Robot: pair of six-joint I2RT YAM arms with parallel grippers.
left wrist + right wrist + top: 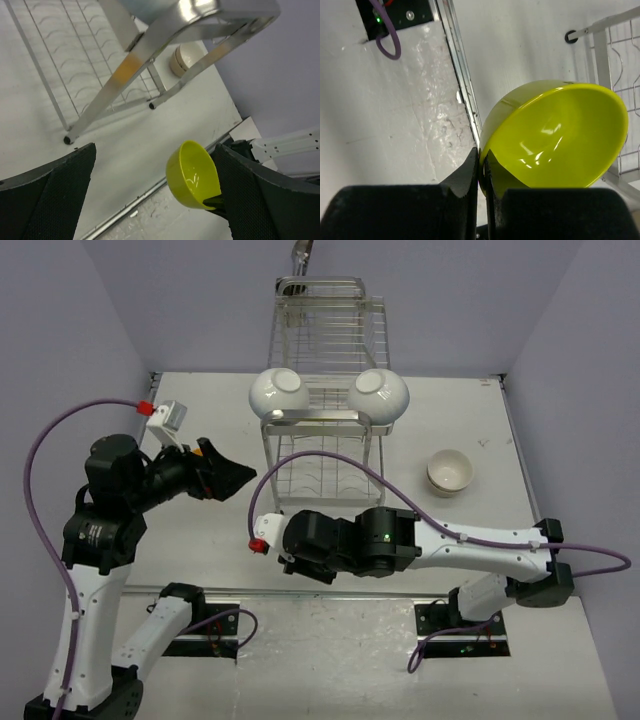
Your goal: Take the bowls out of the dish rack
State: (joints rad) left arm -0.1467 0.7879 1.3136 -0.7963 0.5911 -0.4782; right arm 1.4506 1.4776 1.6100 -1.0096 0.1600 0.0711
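Sideways, the lime bowl (555, 142) hangs, rim pinched by right pincer (482, 162).

Lime bowl (555, 140) hidden under right arm (480, 545)

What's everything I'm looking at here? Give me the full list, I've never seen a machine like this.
dish rack: one, shiny chrome wire, two tiers, back middle of the table.
white bowls: two, white, on the rack's upper tier, one at each front corner.
cream bowls: two, off-white, upright on the table right of the rack.
lime green bowl: one, held by its rim above the table's near edge.
table: one, white.
cables: purple, one along each arm.
left hand: black, open, empty, left of the rack.
right hand: black, shut on the lime green bowl.
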